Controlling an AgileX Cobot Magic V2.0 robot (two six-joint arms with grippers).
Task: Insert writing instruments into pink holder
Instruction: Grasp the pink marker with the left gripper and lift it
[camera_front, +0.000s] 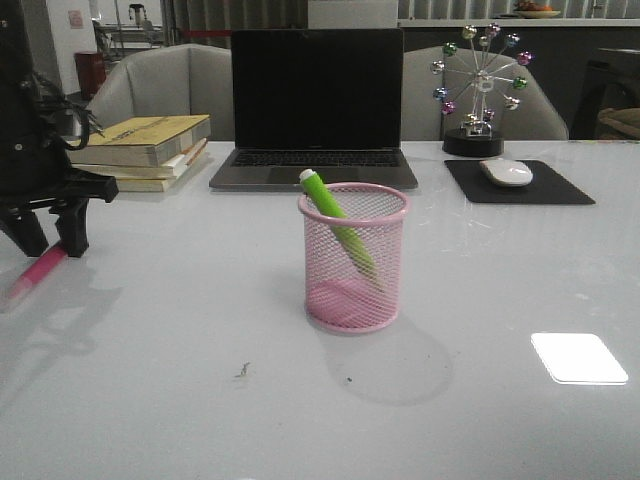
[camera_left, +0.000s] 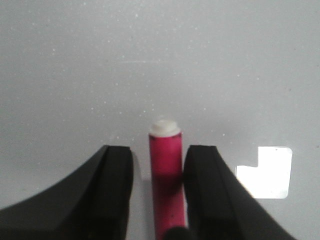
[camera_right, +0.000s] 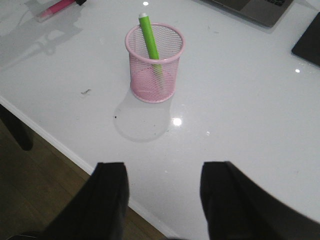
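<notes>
The pink holder (camera_front: 352, 258) (camera_right: 155, 62) stands upright in the middle of the white table. A lime green marker (camera_front: 335, 225) (camera_right: 149, 37) leans inside it, its whitish cap above the rim. A magenta pink marker (camera_front: 38, 272) (camera_left: 166, 165) (camera_right: 55, 9) lies flat on the table at the far left. My left gripper (camera_front: 48, 245) (camera_left: 159, 150) is down over it and open. The marker lies between the fingers, one finger (camera_left: 202, 170) against it and a gap on the other side. My right gripper (camera_right: 163, 167) hangs open and empty above the table's near edge, well short of the holder.
Behind the holder sit a laptop (camera_front: 318, 105), stacked books (camera_front: 145, 145) at back left, and a ferris-wheel ornament (camera_front: 482, 95). A mouse (camera_front: 506, 172) on a black pad (camera_front: 560, 188) lies at back right. The table's front edge (camera_right: 50, 142) runs under the right gripper.
</notes>
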